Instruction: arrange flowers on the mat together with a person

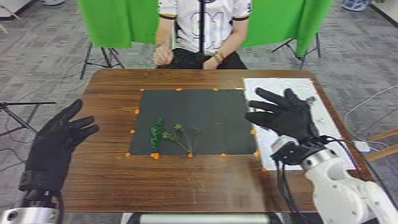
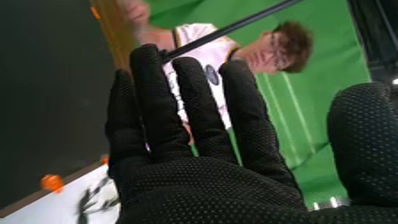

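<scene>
In the head view my right hand (image 1: 286,116) is over the line between the dark mat (image 1: 200,107) and the white sheet (image 1: 282,86), its fingers spread and relaxed, holding nothing. My left hand (image 1: 60,134) hangs beside the table's left side, fingers loosely extended. Green sprigs lie on the mat's lower left: a darker leafy stem (image 1: 156,134) and a lighter branching one (image 1: 185,138). In the right wrist view my right hand (image 2: 209,182) has straight fingers, and a dark-leaved sprig (image 2: 93,200) lies on the white sheet.
Orange markers (image 1: 155,156) edge the mat. Across the brown table (image 1: 213,185) sits a person, hands near the far edge, off the flowers. The white sheet runs along the table's right side, partly under my right arm.
</scene>
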Controlling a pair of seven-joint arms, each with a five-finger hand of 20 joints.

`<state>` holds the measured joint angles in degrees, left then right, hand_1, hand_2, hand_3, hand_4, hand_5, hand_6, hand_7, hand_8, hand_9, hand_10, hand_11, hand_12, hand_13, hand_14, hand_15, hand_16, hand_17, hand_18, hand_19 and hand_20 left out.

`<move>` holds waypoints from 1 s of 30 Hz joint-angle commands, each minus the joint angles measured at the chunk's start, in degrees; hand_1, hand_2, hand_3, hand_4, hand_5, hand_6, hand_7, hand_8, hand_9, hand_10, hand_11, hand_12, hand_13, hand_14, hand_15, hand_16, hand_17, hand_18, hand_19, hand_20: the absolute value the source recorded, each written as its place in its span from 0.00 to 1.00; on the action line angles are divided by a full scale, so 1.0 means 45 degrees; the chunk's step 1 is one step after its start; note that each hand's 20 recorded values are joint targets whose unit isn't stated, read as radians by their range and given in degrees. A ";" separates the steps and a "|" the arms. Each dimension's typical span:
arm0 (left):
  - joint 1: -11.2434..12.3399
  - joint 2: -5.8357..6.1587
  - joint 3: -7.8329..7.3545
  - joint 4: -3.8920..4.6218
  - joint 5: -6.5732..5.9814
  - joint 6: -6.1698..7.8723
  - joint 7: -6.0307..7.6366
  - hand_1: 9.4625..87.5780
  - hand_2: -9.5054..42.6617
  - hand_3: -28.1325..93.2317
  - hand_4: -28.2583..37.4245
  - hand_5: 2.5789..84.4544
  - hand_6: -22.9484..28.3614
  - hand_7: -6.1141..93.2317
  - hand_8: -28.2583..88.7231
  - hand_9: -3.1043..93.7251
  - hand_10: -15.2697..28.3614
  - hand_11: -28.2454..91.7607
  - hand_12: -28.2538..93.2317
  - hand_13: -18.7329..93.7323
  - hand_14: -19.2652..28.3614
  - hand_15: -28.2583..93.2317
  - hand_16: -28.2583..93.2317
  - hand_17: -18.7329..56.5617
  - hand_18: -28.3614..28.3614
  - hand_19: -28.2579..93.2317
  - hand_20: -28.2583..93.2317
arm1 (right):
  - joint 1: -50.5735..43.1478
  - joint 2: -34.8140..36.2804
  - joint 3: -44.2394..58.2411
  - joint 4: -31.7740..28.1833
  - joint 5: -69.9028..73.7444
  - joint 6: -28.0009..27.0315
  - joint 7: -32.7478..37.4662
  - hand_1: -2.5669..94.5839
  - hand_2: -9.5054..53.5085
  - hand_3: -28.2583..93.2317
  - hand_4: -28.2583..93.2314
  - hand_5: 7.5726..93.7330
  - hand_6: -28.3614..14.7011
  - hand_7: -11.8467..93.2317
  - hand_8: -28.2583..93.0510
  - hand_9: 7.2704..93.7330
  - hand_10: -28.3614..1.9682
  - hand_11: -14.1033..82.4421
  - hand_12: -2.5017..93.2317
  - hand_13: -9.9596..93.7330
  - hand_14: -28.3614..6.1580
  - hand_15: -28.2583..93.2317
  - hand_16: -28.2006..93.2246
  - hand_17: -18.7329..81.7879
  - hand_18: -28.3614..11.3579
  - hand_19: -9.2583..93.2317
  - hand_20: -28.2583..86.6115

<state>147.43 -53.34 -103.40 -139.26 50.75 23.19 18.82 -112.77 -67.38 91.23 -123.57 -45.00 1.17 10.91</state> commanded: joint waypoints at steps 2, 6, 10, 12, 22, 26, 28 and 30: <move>0.0020 0.0123 0.0413 0.0057 -0.0215 0.0212 0.0193 0.08 0.27 0.85 0.00 0.34 0.54 0.21 0.15 0.36 0.79 0.44 0.33 0.36 0.96 0.65 0.16 0.11 0.94 0.64 0.30 | -0.0386 -0.0206 0.0260 -0.0084 -0.0430 -0.0306 -0.0457 0.19 0.30 0.82 0.02 0.48 0.56 0.21 0.16 0.47 0.28 0.28 0.18 0.47 0.15 0.59 0.32 0.27 0.03 0.61 0.36; -0.0172 0.0167 0.0540 0.0129 -0.0323 0.0193 0.0169 0.08 0.27 0.85 0.00 0.34 0.54 0.21 0.15 0.36 0.80 0.45 0.33 0.36 0.96 0.65 0.16 0.11 0.94 0.64 0.30 | -0.0272 -0.0153 0.0192 -0.0024 -0.0487 -0.0191 -0.0552 0.19 0.30 0.82 0.02 0.48 0.56 0.21 0.16 0.47 0.28 0.28 0.18 0.47 0.14 0.59 0.32 0.26 0.03 0.60 0.37; -0.0432 0.0247 0.0640 0.0157 -0.0293 0.0219 0.0106 0.08 0.28 0.85 0.00 0.34 0.55 0.21 0.15 0.36 0.80 0.45 0.33 0.36 0.97 0.65 0.16 0.11 0.94 0.64 0.30 | -0.0148 -0.0159 0.0187 0.0023 -0.0456 -0.0265 -0.0423 0.18 0.30 0.83 0.02 0.48 0.56 0.21 0.16 0.48 0.28 0.28 0.18 0.47 0.15 0.59 0.32 0.26 0.02 0.60 0.37; -0.0499 0.0270 0.0660 0.0172 -0.0271 0.0205 0.0075 0.08 0.28 0.85 0.00 0.34 0.55 0.21 0.15 0.37 0.80 0.45 0.33 0.36 0.97 0.65 0.16 0.11 0.94 0.64 0.30 | -0.0136 -0.0147 0.0183 0.0066 -0.0446 -0.0358 -0.0374 0.18 0.30 0.83 0.01 0.48 0.56 0.21 0.16 0.48 0.28 0.28 0.18 0.47 0.14 0.59 0.32 0.26 0.02 0.60 0.37; -0.0744 0.0151 0.0710 0.0203 -0.0227 0.0251 -0.0332 0.08 0.29 0.85 0.00 0.35 0.56 0.21 0.15 0.37 0.81 0.45 0.33 0.36 0.97 0.65 0.16 0.11 0.94 0.64 0.31 | -0.0096 -0.0175 0.0097 0.0111 -0.0486 -0.0365 -0.0293 0.18 0.30 0.83 0.01 0.48 0.57 0.21 0.16 0.48 0.27 0.28 0.18 0.47 0.14 0.60 0.32 0.26 0.03 0.60 0.38; -0.0723 0.0163 0.0711 0.0204 -0.0196 0.0228 -0.0334 0.08 0.29 0.85 0.00 0.35 0.56 0.21 0.15 0.37 0.81 0.46 0.33 0.36 0.97 0.66 0.15 0.11 0.94 0.65 0.31 | -0.0068 -0.0174 0.0098 0.0108 -0.0558 -0.0378 -0.0217 0.18 0.29 0.83 0.01 0.49 0.57 0.21 0.16 0.48 0.27 0.28 0.18 0.47 0.14 0.60 0.32 0.26 0.02 0.60 0.38; -0.0770 0.0195 0.0753 0.0205 -0.0258 0.0283 -0.0288 0.08 0.29 0.85 0.00 0.35 0.56 0.21 0.15 0.37 0.81 0.46 0.33 0.36 0.97 0.66 0.15 0.11 0.94 0.65 0.31 | -0.0016 -0.0153 0.0064 0.0147 -0.0453 -0.0422 -0.0263 0.18 0.29 0.84 0.01 0.49 0.57 0.21 0.16 0.48 0.27 0.28 0.18 0.47 0.14 0.60 0.32 0.26 0.02 0.60 0.38; -0.0746 0.0214 0.0761 0.0192 -0.0232 0.0313 -0.0284 0.08 0.29 0.85 0.00 0.35 0.56 0.21 0.15 0.37 0.81 0.46 0.33 0.36 0.97 0.66 0.15 0.11 0.94 0.65 0.31 | -0.0021 -0.0177 0.0071 0.0146 -0.0535 -0.0468 -0.0237 0.18 0.29 0.84 0.01 0.49 0.57 0.21 0.16 0.48 0.27 0.28 0.18 0.47 0.14 0.60 0.32 0.26 0.03 0.60 0.38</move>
<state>143.85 -52.23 -100.35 -138.79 49.78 23.91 17.96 -112.85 -67.83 91.90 -122.95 -46.89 -0.45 9.83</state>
